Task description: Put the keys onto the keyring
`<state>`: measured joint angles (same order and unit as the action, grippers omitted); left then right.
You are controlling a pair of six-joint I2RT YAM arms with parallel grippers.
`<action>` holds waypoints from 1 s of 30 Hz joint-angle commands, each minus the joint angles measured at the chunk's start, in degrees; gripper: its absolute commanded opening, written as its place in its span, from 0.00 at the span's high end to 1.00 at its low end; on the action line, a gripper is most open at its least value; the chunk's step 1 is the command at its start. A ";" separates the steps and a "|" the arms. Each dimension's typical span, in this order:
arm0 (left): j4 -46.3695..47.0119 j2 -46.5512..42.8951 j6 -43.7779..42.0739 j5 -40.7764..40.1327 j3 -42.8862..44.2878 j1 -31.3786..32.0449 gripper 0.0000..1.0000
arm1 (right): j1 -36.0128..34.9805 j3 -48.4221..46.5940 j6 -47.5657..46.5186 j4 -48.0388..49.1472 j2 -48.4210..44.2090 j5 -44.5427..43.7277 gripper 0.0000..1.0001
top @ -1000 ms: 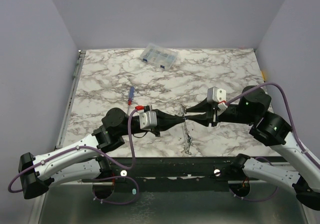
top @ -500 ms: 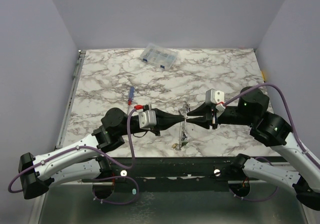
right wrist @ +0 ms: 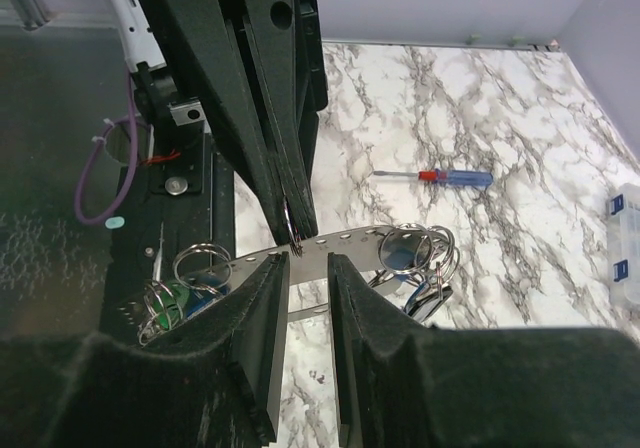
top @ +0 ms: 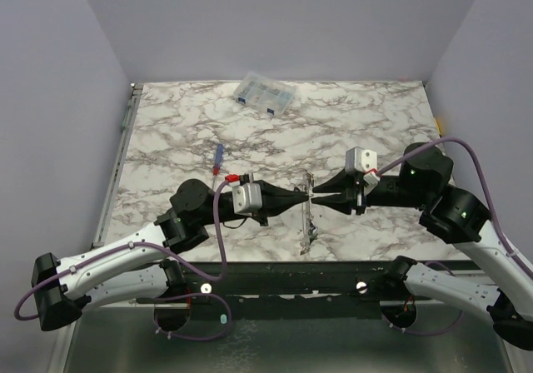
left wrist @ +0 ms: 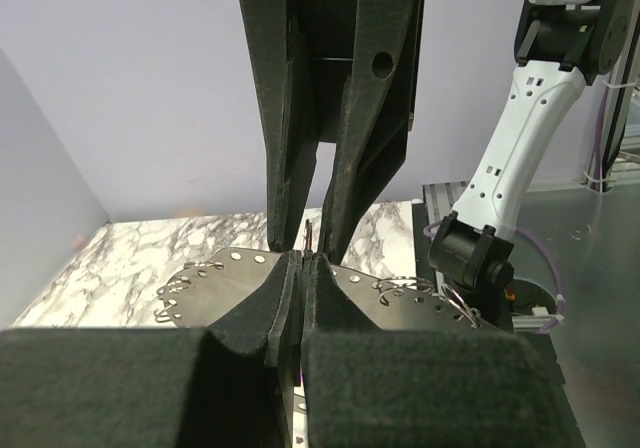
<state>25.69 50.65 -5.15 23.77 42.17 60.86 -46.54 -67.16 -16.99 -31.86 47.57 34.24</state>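
The keyring (top: pixel 307 227) is a thin grey perforated metal band, hanging edge-on between the two arms above the table's near edge. My left gripper (top: pixel 305 196) is shut on its upper edge; in the left wrist view the jaws (left wrist: pixel 303 258) are pressed together and the keyring (left wrist: pixel 400 286) spreads to both sides. My right gripper (top: pixel 314 198) faces it tip to tip, its jaws (right wrist: pixel 308 260) slightly apart and gripping nothing. Keys on small wire rings hang from the keyring (right wrist: pixel 350 243): green and blue tags (right wrist: pixel 170 298) at one end, a blue tag (right wrist: pixel 400 253) at the other.
A red-and-blue screwdriver (top: pixel 217 158) lies on the marble left of centre. A clear compartment box (top: pixel 264 94) stands at the back. The marble near the table's front edge is right below the hanging keyring.
The keyring's lower end swung left and then back toward the middle. The right gripper's jaws narrowed a little. Both arms stayed almost in place.
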 commanded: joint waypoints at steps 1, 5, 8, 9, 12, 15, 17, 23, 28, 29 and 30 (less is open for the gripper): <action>4.39 0.10 0.66 -0.40 0.89 -0.04 1.00 | -0.10 -1.77 -0.28 -0.19 -0.04 2.24 0.70; 5.20 0.72 0.79 -0.35 0.90 -0.04 1.00 | -0.11 -1.35 -0.09 0.39 0.33 2.76 0.71; 6.56 1.06 1.34 -0.15 0.64 -0.03 1.00 | -0.13 -0.54 -0.06 1.13 0.20 2.51 0.71; 6.70 1.17 1.25 -0.17 0.63 -0.04 1.00 | -0.08 -0.26 -0.01 1.36 0.22 2.50 0.72; 6.82 1.57 1.23 -0.13 0.63 -0.08 1.00 | -0.08 0.17 0.11 1.87 0.11 2.41 0.73; 6.83 1.79 1.28 -0.05 0.63 -0.07 1.00 | -0.06 0.10 0.05 1.99 0.13 2.33 0.73; 6.78 1.94 1.23 0.09 0.63 -0.04 1.00 | -0.12 -0.07 0.04 1.97 0.24 2.18 0.73; 6.48 2.60 1.19 0.66 0.33 -0.04 1.00 | -0.09 -0.78 -0.21 1.37 0.51 1.76 0.73; 5.90 2.69 1.05 1.38 0.30 -0.13 1.00 | -0.10 -0.92 -0.28 1.11 1.05 1.80 0.77; 5.35 2.77 0.88 1.45 0.45 -0.06 1.00 | -0.12 -0.95 -0.27 1.02 1.21 1.80 0.77; 4.72 2.80 0.70 1.52 0.57 -0.02 1.00 | -0.13 -0.96 -0.24 0.96 1.38 1.80 0.78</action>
<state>29.08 52.73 -4.32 23.83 42.17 60.71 -46.50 -67.42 -17.08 -31.48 47.81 35.44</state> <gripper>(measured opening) 0.017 0.233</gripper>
